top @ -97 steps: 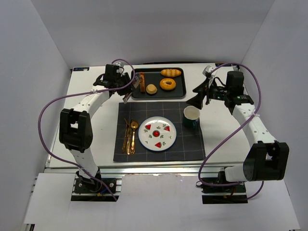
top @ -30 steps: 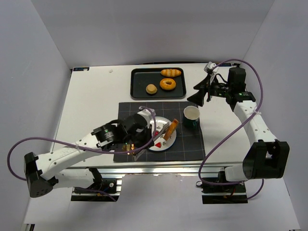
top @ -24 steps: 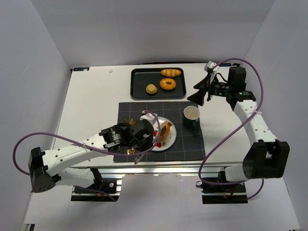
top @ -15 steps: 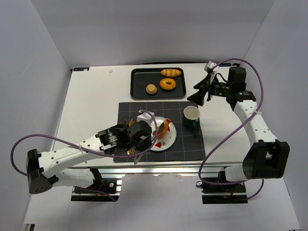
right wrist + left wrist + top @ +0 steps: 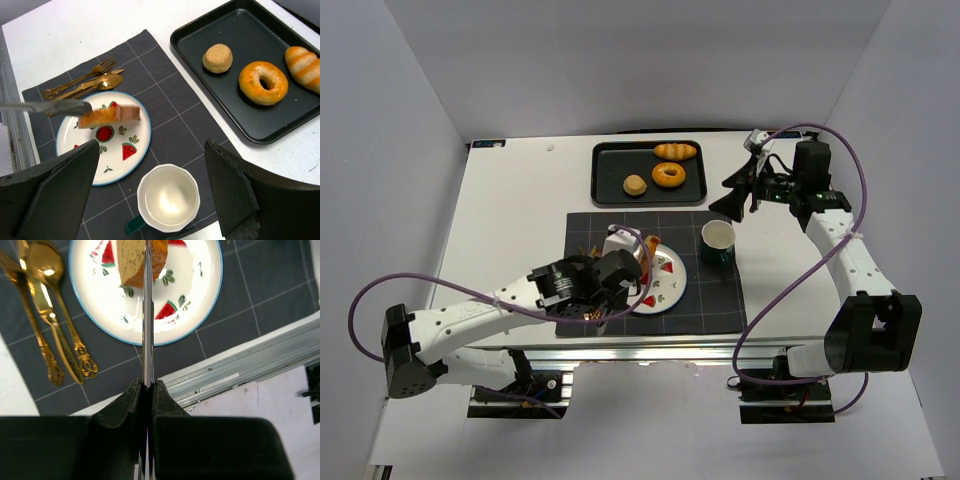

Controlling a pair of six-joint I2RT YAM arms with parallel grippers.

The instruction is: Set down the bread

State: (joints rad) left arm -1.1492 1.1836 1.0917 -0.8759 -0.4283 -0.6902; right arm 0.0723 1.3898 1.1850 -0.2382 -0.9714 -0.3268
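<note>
Top view: a white desk fills mid-frame, carrying a dark mat at centre and a black tray above it. A watermelon-patterned plate lies mid-mat. The bread sits over the plate's upper part, clamped edgewise between the closed left fingers. The right fingers, at upper right, stand wide apart, empty.

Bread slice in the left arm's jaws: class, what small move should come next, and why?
Probably ease the left gripper down a little toward the plate before releasing. Its jaws are shut on the bread, which hangs over the plate's middle and seemingly does not yet rest flat on it.
</note>
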